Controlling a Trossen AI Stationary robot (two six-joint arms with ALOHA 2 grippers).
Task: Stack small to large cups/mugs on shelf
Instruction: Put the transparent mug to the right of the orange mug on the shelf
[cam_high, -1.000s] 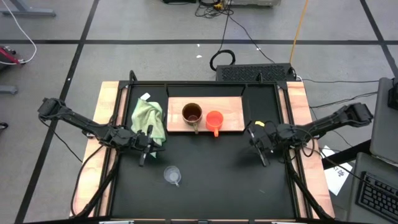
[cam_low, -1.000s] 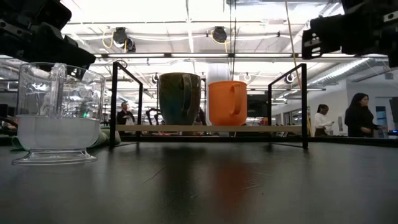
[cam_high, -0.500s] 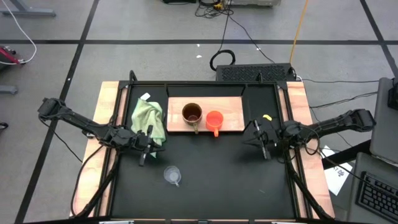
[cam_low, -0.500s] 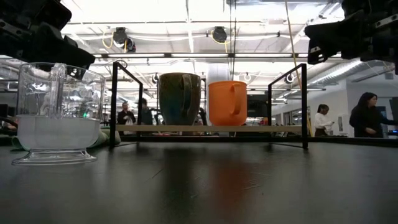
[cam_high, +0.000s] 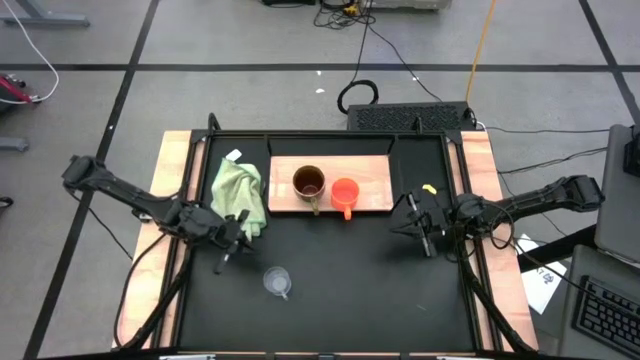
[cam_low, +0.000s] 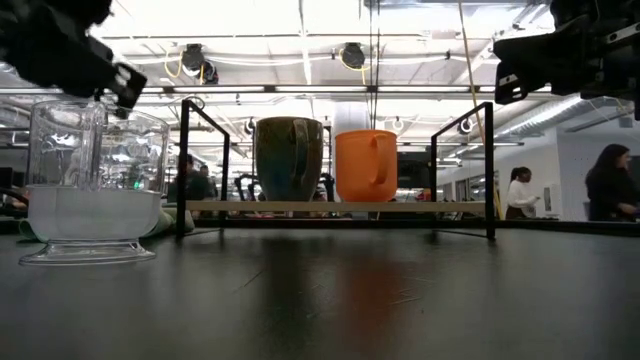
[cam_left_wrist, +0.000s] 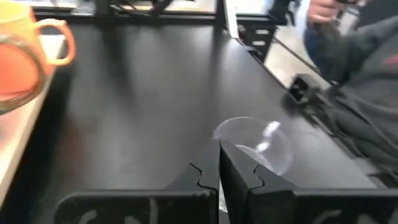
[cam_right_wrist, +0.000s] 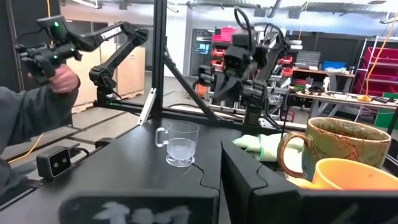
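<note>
The left claw (cam_high: 224, 256), fingers pressed together and empty, has slid across the black desk (cam_high: 340, 290) toward the small clear see-through cup (cam_high: 277, 282), likely next to be stacked. The glazed brown handled mug (cam_high: 308, 182) and orange handled cup (cam_high: 345, 193) stand on the light wooden shelf board (cam_high: 375, 170). The right claw (cam_high: 417, 229) has stopped, closed, beside the shelf.

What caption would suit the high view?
Brown mug and orange cup on shelf; clear cup waits below.
</note>
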